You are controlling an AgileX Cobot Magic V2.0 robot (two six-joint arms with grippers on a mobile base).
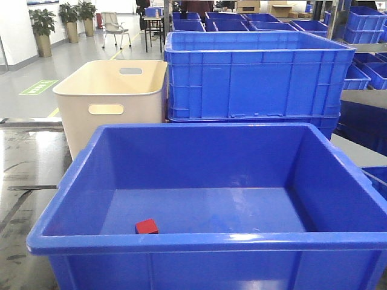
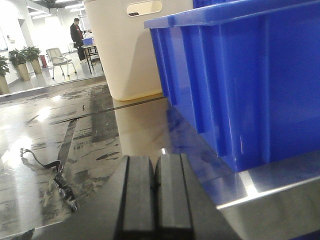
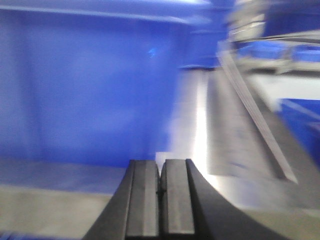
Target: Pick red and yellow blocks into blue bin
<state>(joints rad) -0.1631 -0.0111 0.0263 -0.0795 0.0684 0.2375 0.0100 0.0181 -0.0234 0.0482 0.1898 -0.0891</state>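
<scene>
A red block (image 1: 146, 226) lies on the floor of the big blue bin (image 1: 60, 226) in the front view, near its front left. No yellow block shows in any view. My left gripper (image 2: 154, 172) is shut and empty, low over the shiny table to the left of the blue bin's outer wall (image 2: 260, 85). My right gripper (image 3: 161, 176) is shut and empty, beside the bin's wall (image 3: 90, 85) on its right side; this view is blurred. Neither gripper shows in the front view.
A cream tub (image 1: 112, 99) stands behind the bin at left, also in the left wrist view (image 2: 130, 50). Stacked blue crates (image 1: 254, 78) stand behind. A dark cable scrap (image 2: 62, 182) lies on the table at left. More blue crates (image 3: 295, 120) sit right of the table.
</scene>
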